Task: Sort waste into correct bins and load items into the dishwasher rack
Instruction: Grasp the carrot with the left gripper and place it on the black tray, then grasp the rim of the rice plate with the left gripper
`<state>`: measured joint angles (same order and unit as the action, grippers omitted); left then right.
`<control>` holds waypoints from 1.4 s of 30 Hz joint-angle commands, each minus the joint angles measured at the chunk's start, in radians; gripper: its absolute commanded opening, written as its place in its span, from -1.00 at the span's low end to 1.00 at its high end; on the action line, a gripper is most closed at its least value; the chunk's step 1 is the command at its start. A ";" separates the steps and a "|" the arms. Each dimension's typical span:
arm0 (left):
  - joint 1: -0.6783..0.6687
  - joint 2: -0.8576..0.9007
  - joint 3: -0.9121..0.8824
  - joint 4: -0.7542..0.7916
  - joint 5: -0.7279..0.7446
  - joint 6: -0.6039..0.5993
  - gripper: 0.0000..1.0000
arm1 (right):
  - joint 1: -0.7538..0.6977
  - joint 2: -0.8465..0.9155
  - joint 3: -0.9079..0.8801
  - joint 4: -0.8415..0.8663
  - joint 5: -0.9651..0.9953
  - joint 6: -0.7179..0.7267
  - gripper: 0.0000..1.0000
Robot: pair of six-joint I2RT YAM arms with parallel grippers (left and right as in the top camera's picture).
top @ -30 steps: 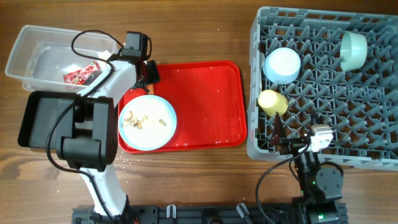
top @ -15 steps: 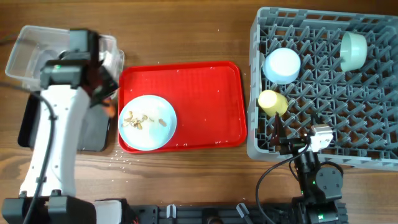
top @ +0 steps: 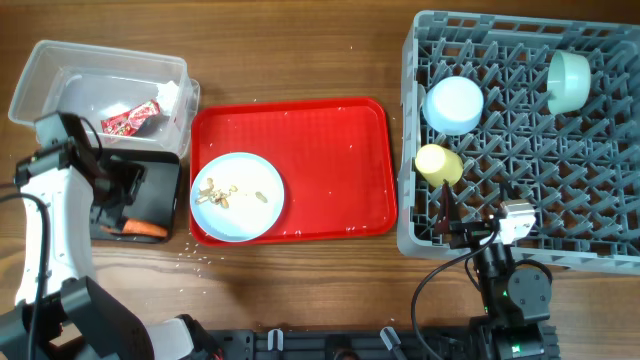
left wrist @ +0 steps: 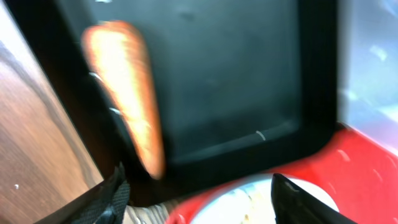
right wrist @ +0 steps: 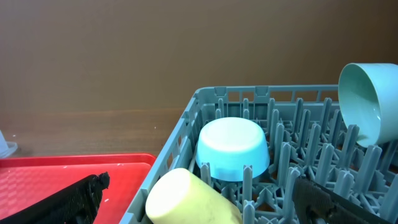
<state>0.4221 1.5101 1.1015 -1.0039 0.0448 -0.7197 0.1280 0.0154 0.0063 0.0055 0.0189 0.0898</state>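
An orange carrot lies loose in the black tray; it also shows in the left wrist view. My left gripper hovers open and empty over that tray. The clear tub holds a red snack wrapper and white tissue. The light blue plate with beige food scraps sits on the red tray. The grey rack holds a light blue bowl, a pale green bowl and a yellow cup. My right gripper is open and empty by the cup. The spoon is out of view.
The flat red serving tray lies between the bins and the rack, its edge in the right wrist view. A few crumbs lie on the wood in front of it. The left arm's white link stands left of the black tray.
My left arm swung from over the clear tub to the left of the black tray. The carrot it carried now lies free in the black tray. The right arm has not moved.
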 commanded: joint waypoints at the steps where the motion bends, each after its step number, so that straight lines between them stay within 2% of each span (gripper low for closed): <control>1: -0.169 -0.027 0.102 -0.022 0.149 0.131 0.33 | -0.004 -0.005 -0.001 0.004 -0.006 0.016 1.00; 3: -0.370 -0.025 0.101 0.009 0.130 0.212 0.26 | -0.004 -0.005 -0.001 0.004 -0.006 0.016 0.99; 4: -0.476 -0.014 0.101 0.016 0.071 0.234 0.20 | -0.004 -0.005 -0.001 0.004 -0.006 0.016 0.99; 6: -0.721 0.044 0.101 0.020 -0.138 0.249 0.04 | -0.004 -0.005 -0.001 0.005 -0.006 0.016 0.99; 8: -0.885 0.110 0.101 0.029 -0.230 0.249 -0.10 | -0.004 -0.005 -0.001 0.004 -0.006 0.016 0.99; 11: -1.019 0.236 0.101 0.055 -0.263 0.245 -0.30 | -0.004 -0.005 -0.001 0.004 -0.006 0.016 0.99; 12: -1.044 0.279 0.101 0.070 -0.260 0.245 -0.52 | -0.004 -0.005 -0.001 0.004 -0.006 0.016 1.00; 13: -1.055 0.305 0.101 0.076 -0.260 0.245 -0.63 | -0.004 -0.005 -0.001 0.004 -0.006 0.016 0.99; 18: -1.064 0.444 0.101 0.089 -0.272 0.241 -0.65 | -0.004 -0.005 -0.001 0.004 -0.006 0.016 1.00; 22: -1.064 0.439 0.101 0.101 -0.274 0.241 -0.75 | -0.004 -0.005 -0.001 0.004 -0.006 0.016 0.99; 25: -1.064 0.367 0.130 0.014 -0.270 0.188 -0.82 | -0.004 -0.005 -0.001 0.005 -0.006 0.016 0.99; 27: -1.064 0.272 0.130 0.008 -0.271 0.188 -0.63 | -0.004 -0.005 -0.001 0.004 -0.006 0.016 1.00; 28: -1.064 0.236 0.129 0.007 -0.298 0.190 -0.34 | -0.004 -0.005 -0.001 0.004 -0.006 0.016 1.00; 30: -1.064 0.245 0.096 0.040 -0.406 0.190 -0.26 | -0.004 -0.005 -0.001 0.005 -0.006 0.016 1.00; 31: -1.064 0.256 0.050 0.087 -0.408 0.192 -0.26 | -0.004 -0.005 -0.001 0.004 -0.006 0.016 0.99; 32: -1.064 0.270 -0.011 0.135 -0.391 0.192 -0.38 | -0.004 -0.005 -0.001 0.004 -0.006 0.016 1.00; 34: -1.064 0.270 -0.046 0.157 -0.375 0.192 -0.49 | -0.004 -0.005 -0.001 0.004 -0.006 0.016 0.99; 40: -1.064 0.270 -0.108 0.243 -0.357 0.195 -0.54 | -0.004 -0.005 -0.001 0.004 -0.006 0.016 0.99; 42: -1.064 0.271 -0.147 0.297 -0.304 0.253 -0.57 | -0.004 -0.005 -0.001 0.004 -0.006 0.016 0.99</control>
<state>-0.6422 1.7748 0.9947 -0.7383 -0.3054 -0.5125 0.1280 0.0154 0.0063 0.0055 0.0189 0.0898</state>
